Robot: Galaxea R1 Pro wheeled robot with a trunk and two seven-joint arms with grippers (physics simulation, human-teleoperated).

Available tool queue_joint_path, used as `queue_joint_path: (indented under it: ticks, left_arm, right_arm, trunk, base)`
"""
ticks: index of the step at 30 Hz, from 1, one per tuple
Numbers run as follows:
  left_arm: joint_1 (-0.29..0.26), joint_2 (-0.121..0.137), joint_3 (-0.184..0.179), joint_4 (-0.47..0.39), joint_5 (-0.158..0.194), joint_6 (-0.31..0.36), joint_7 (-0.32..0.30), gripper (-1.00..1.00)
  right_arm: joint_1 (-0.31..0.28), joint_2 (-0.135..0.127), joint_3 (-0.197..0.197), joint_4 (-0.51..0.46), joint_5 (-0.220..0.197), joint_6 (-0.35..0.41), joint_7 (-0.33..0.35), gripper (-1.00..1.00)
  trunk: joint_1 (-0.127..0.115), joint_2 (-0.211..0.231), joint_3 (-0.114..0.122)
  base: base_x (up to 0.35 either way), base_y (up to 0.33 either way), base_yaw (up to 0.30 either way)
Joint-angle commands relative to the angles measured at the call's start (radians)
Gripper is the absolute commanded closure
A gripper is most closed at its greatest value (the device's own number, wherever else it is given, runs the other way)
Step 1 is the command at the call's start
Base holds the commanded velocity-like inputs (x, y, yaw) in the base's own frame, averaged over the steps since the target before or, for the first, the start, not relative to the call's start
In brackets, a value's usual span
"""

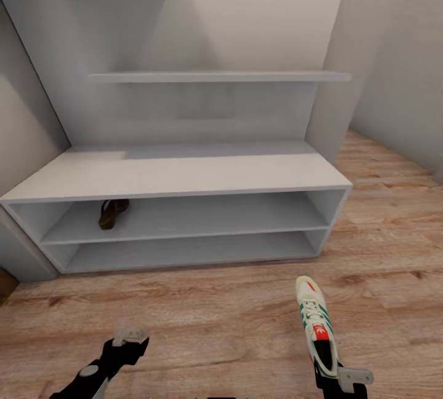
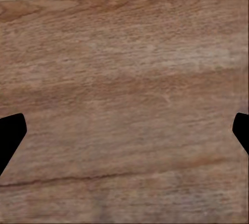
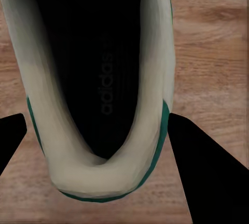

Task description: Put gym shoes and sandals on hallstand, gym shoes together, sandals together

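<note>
head view: i face the hallstand [image 1: 184, 171], pale grey, bench top over two open shelves. one sandal [image 1: 112, 212] lies on the upper open shelf, toward its left end, at about 12 o'clock from my left gripper [image 1: 130, 336]. my right gripper [image 1: 335, 377] sits at 5 o'clock in the view and holds a gym shoe [image 1: 317, 322] by its heel, toe pointing to 12 o'clock, above the corridor floor [image 1: 215, 319].

right wrist view: adds the shoe's dark insole with printed lettering, and the dark fingers [image 3: 207, 172] on either side of the heel collar, clamped on it.

left wrist view: adds the fingertips [image 2: 10, 136] spread wide apart over bare planks, nothing between them.
</note>
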Motion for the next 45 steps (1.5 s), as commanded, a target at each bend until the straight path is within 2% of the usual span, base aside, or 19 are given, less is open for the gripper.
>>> queue_joint_path:
  ticks: [1,3,5,7,8,14,17,18,22,23,26,27,29,32,36,40,45]
  left_arm:
    - [0.020,0.003,0.012,0.000,-0.002,-0.014,-0.030,-1.00]
    - [0.095,0.045,0.038,0.003,0.056,-0.069,-0.102,-1.00]
    - [0.127,0.070,0.045,0.009,0.096,-0.116,-0.140,-1.00]
    - [0.145,0.084,0.048,0.011,0.119,-0.145,-0.170,-1.00]
    - [0.163,0.096,0.050,0.012,0.141,-0.168,-0.209,-1.00]
    - [0.204,0.120,0.053,0.007,0.222,-0.208,-0.369,-1.00]
    - [0.209,0.126,0.054,0.008,0.243,-0.212,-0.401,-1.00]
    - [0.211,0.130,0.054,0.009,0.250,-0.214,-0.413,-1.00]
    - [0.213,0.135,0.054,0.012,0.256,-0.218,-0.428,-1.00]
    - [0.213,0.136,0.053,0.012,0.257,-0.223,-0.431,-1.00]
    - [0.215,0.137,0.053,0.013,0.257,-0.229,-0.434,-1.00]
    - [0.217,0.137,0.052,0.013,0.257,-0.231,-0.435,-1.00]
    - [0.219,0.137,0.051,0.013,0.257,-0.233,-0.435,-1.00]
    - [0.223,0.138,0.049,0.013,0.257,-0.236,-0.433,-1.00]
    - [0.224,0.138,0.049,0.013,0.257,-0.237,-0.431,-1.00]
    - [0.224,0.138,0.048,0.014,0.257,-0.237,-0.430,-1.00]
    - [0.225,0.137,0.047,0.014,0.257,-0.238,-0.428,-1.00]
  right_arm:
    - [-0.001,0.000,-0.002,0.002,0.011,-0.003,-0.006,1.00]
    - [-0.001,0.002,0.000,0.003,0.014,0.014,-0.006,1.00]
    - [-0.001,0.003,-0.001,0.002,0.014,0.056,-0.006,1.00]
    - [-0.001,0.004,-0.001,0.000,0.013,0.096,-0.005,1.00]
    - [-0.002,0.005,-0.001,-0.003,0.013,0.141,-0.006,1.00]
    - [-0.002,0.024,-0.001,-0.080,0.011,0.295,-0.004,1.00]
    - [-0.004,0.038,-0.001,-0.136,0.011,0.353,-0.004,1.00]
    - [-0.007,0.050,-0.001,-0.176,0.011,0.401,-0.003,1.00]
    - [-0.022,0.090,0.000,-0.286,0.010,0.556,-0.002,1.00]
    - [-0.032,0.108,0.000,-0.330,0.010,0.623,-0.002,1.00]
    - [-0.051,0.135,0.006,-0.390,0.010,0.717,-0.002,1.00]
    - [-0.066,0.153,0.019,-0.421,0.010,0.770,-0.002,1.00]
    - [-0.085,0.171,0.042,-0.444,0.010,0.817,-0.002,1.00]
    - [-0.144,0.205,0.123,-0.474,0.008,0.904,-0.005,1.00]
    - [-0.204,0.227,0.185,-0.484,0.005,0.956,-0.008,1.00]
    - [-0.255,0.237,0.206,-0.488,0.002,0.989,-0.011,1.00]
    - [-0.311,0.255,0.214,-0.492,0.000,1.028,-0.035,1.00]
  trunk:
    - [0.000,0.000,-0.001]
    - [0.000,0.000,-0.001]
    - [0.000,0.000,-0.001]
    - [0.000,0.000,-0.001]
    - [0.000,0.000,-0.001]
    - [0.000,0.000,-0.001]
    - [0.000,0.000,-0.001]
    - [0.000,0.000,-0.001]
    - [0.000,0.000,-0.001]
    - [0.000,0.000,-0.001]
    - [0.000,0.000,-0.001]
    - [0.000,0.000,-0.001]
    - [0.000,0.000,-0.001]
    - [0.000,0.000,-0.001]
    - [0.000,0.000,-0.001]
    - [0.000,0.000,-0.001]
    - [0.000,0.000,-0.001]
  base:
    - [-0.025,-0.017,0.000]
    - [-0.008,-0.005,0.000]
    - [-0.003,-0.002,0.000]
    - [-0.002,-0.001,0.000]
    - [-0.001,-0.001,0.000]
    - [0.000,0.000,0.000]
    - [0.000,0.000,0.000]
    - [0.000,0.000,0.000]
    - [0.000,0.000,0.000]
    - [0.000,0.000,0.000]
    - [0.000,0.000,0.000]
    - [0.000,0.000,0.000]
    - [0.000,0.000,0.000]
    - [0.000,0.000,0.000]
    - [0.000,0.000,0.000]
    - [0.000,0.000,0.000]
    - [0.000,0.000,0.000]
